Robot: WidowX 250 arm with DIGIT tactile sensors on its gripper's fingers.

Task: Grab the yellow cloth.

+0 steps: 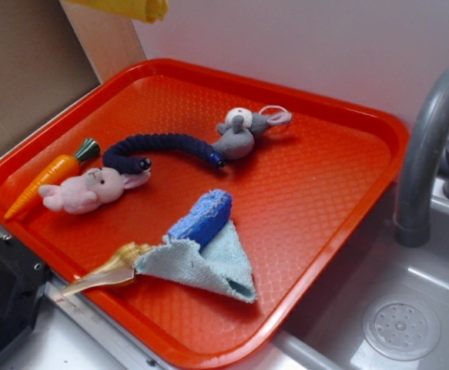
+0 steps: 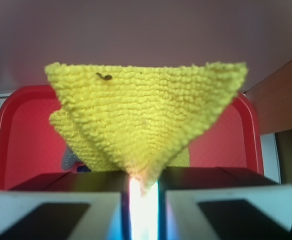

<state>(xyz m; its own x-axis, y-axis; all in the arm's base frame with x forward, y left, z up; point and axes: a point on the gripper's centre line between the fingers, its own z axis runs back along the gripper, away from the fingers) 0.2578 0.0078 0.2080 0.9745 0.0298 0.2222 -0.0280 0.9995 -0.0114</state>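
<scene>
The yellow cloth (image 2: 146,120) is a bright knitted triangle that hangs point-down and fills the wrist view. My gripper (image 2: 143,192) is shut on its lower tip, with the jaws close together around the fabric. The cloth is held high above the red tray (image 2: 25,135). In the exterior view only a yellow edge of the cloth (image 1: 132,8) shows at the top of the frame, and the gripper itself is out of that frame.
On the red tray (image 1: 316,193) lie a carrot (image 1: 51,176), a pink plush rabbit (image 1: 93,190), a dark blue braided rope (image 1: 159,148), a grey plush mouse (image 1: 243,131), a dark blue terry roll (image 1: 202,217), a pale blue-green cloth (image 1: 201,266) and a shell (image 1: 112,268). A sink with a grey faucet (image 1: 428,146) is at the right.
</scene>
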